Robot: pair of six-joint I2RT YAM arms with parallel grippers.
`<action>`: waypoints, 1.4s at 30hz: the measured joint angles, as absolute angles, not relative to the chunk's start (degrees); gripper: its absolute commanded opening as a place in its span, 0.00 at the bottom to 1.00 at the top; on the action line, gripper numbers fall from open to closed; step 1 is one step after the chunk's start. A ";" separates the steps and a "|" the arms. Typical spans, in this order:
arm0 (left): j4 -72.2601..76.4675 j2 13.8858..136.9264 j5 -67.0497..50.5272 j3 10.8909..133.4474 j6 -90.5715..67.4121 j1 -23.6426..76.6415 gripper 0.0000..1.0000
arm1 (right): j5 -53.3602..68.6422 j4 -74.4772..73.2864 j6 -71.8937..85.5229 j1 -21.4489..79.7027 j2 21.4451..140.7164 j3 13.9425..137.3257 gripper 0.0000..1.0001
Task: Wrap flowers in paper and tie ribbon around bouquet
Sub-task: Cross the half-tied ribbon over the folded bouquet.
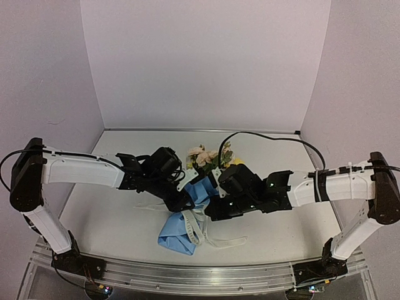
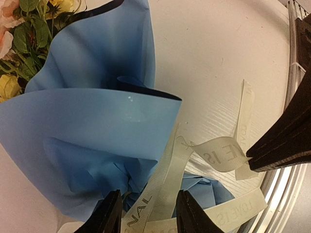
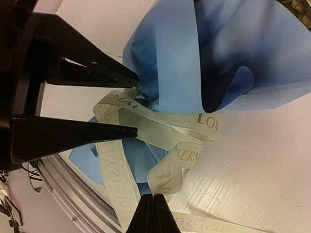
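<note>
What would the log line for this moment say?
stage: tying ribbon | left gripper: open, straddling ribbon | right gripper: shut on ribbon | bouquet: paper-wrapped

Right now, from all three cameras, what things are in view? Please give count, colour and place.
flowers: one bunch, yellow and pink-cream with green leaves, at the far end of the paper
paper: one sheet, light blue with a navy inner face, wrapped around the flowers, mid-table
ribbon: one, cream with printed letters, looped at the paper's narrow part
table: one, white
rail: one, silver, near edge
arms: two, white and black, one on each side
left fingers: two, black, apart, ribbon between them
right fingers: two, black, shut on the ribbon
</note>
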State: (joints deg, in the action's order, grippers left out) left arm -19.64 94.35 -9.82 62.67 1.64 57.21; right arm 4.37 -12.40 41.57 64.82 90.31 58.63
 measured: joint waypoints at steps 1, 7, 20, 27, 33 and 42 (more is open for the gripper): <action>-19.98 94.57 -9.79 62.67 1.67 57.21 0.37 | 4.41 -12.40 41.58 64.82 90.43 58.63 0.00; -20.79 95.23 -9.66 62.67 1.71 57.21 0.22 | 4.67 -11.62 41.58 64.79 90.80 58.65 0.00; -18.15 93.75 -9.26 59.96 0.22 57.04 0.00 | 7.19 -8.78 39.07 64.58 93.52 59.27 0.00; -14.20 89.37 -8.90 55.03 -3.41 56.42 0.00 | 7.37 -0.41 39.39 64.58 97.08 58.86 0.00; -9.57 85.07 -10.17 52.60 -4.76 56.62 0.00 | 7.14 5.48 40.15 63.91 98.95 58.46 0.00; -6.43 84.47 -11.52 50.42 -6.22 56.56 0.00 | 6.53 9.57 41.03 62.69 101.95 58.47 0.00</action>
State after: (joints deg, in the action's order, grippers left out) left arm -6.43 84.47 -11.52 50.42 -6.22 56.56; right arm 6.53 9.57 41.03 62.69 101.95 58.47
